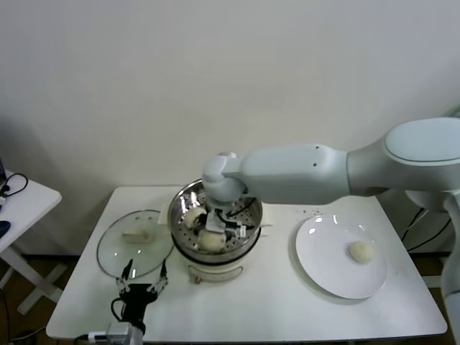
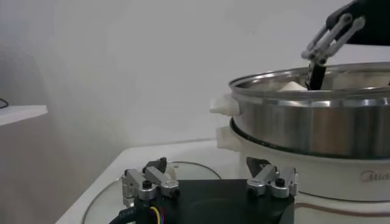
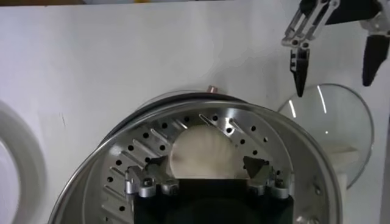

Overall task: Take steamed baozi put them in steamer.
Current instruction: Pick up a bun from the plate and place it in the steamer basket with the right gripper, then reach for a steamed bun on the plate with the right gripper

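Baozi: four counted; three in the steamer (image 1: 248,215), at (image 1: 194,218), (image 1: 210,242) and (image 3: 201,153), and one (image 1: 361,251) on the plate (image 1: 323,269) right of the steamer.
Right gripper (image 1: 224,219): inside the steamer, fingers apart around a bun.
Left gripper (image 1: 144,275): parked in front of the steamer, open, above the lid (image 1: 115,251).

The steamer (image 1: 215,237), a round polished steel pot on a cream-white base, stood upright at the table's centre, its perforated tray (image 3: 256,143) exposed; cream-white domed baozi lay inside, one (image 1: 194,218) toward its left wall, another (image 1: 211,242) at the near wall; a further baozi (image 1: 361,251) rested apart, right of the steamer.
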Controlling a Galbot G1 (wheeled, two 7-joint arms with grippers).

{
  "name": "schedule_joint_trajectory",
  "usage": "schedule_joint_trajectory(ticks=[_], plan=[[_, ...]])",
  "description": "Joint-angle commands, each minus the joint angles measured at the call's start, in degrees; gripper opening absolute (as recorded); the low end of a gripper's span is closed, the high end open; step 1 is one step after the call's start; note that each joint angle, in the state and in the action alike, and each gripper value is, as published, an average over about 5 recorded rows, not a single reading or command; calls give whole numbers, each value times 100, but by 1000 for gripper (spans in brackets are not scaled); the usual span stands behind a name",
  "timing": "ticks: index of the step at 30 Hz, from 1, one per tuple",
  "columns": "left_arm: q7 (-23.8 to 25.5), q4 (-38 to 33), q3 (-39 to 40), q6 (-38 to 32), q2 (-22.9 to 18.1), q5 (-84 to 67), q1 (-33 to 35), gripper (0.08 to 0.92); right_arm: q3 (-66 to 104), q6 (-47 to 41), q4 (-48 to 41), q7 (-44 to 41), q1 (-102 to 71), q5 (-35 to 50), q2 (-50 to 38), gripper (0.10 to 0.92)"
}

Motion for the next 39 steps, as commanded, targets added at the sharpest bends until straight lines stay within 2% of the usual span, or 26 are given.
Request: schedule_joint_trajectory(ticks=[1,6,11,15,20,26,39], plan=[[1,-25,7,-5,16,4,18,823,-13,58,139,-143,490,569,-341,822],[2,-67,5,-9,37,-7,38,823,-432,-194,236,-654,1293,1679,-1032,823],[-2,-73,13,-18,51,-17,38,823,-1021,-981,378,-644,1801,2772,-1812,823],[-6,-68,15,-25,59,-30,36,823,-1423,-1655,470,-536,1871,3123,-2546,823],[-7,-65,-11,-39,67,-41,38,823,-1868,-1985,426,-451,1738,2963,-3421,823],[-8,-2,-35,-57,67,-39,25,823,-1763,-2099,128,-361,1052,2330,-4314,823],[-11,60,-120,-69,38,-13,59,823,-322,-2063,-766,-239,-1032,1077,-4728,823]])
